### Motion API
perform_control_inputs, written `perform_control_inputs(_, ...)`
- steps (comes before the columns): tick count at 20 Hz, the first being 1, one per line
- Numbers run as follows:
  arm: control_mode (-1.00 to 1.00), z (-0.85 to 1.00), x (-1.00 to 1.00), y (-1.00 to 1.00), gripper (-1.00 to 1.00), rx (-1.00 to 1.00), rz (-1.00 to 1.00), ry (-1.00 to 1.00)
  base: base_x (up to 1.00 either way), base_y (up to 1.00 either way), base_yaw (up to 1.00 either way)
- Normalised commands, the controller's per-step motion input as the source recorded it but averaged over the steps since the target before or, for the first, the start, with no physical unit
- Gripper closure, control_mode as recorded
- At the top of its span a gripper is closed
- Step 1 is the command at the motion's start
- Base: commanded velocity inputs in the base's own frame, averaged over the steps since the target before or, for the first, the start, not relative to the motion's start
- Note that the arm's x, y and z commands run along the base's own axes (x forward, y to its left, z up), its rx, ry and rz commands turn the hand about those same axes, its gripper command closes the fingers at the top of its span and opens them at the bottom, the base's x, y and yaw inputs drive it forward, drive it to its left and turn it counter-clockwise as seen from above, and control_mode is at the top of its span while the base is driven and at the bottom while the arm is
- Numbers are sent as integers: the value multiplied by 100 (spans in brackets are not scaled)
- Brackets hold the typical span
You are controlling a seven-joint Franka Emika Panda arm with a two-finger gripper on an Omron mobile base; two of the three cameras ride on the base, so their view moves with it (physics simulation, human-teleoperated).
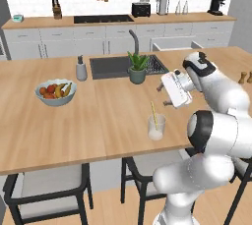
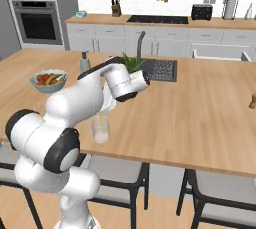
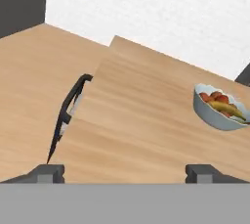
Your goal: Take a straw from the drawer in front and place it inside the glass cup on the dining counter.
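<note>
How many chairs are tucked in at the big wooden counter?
3 that I can see, all along the near edge of the counter: one chair at the left, one beside the robot, one further right. Others may be hidden.

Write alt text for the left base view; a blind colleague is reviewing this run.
A pale-yellow straw stands inside a clear glass cup near the front edge of the wood-topped dining counter. The white arm's open tool hangs just above and behind the cup, holding nothing. A fruit bowl sits to the left, a potted plant by the sink.
</note>
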Motion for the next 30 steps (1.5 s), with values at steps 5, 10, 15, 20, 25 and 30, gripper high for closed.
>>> perform_control_inputs(5,-100,32,-78,64,-100,-62,0,-44,0,0,0)
perform_control_inputs(10,-100,1,-54,70,-100,-61,0,-19,0,0,0)
perform_control_inputs(15,-100,-9,-5,59,-100,-48,0,0,0,0,0)
perform_control_inputs(20,-100,-23,0,36,-100,-30,0,8,0,0,0)
perform_control_inputs(25,-100,-19,-2,15,-100,-5,1,34,0,0,0)
perform_control_inputs(30,-100,-11,-45,11,-100,0,7,25,0,0,0)
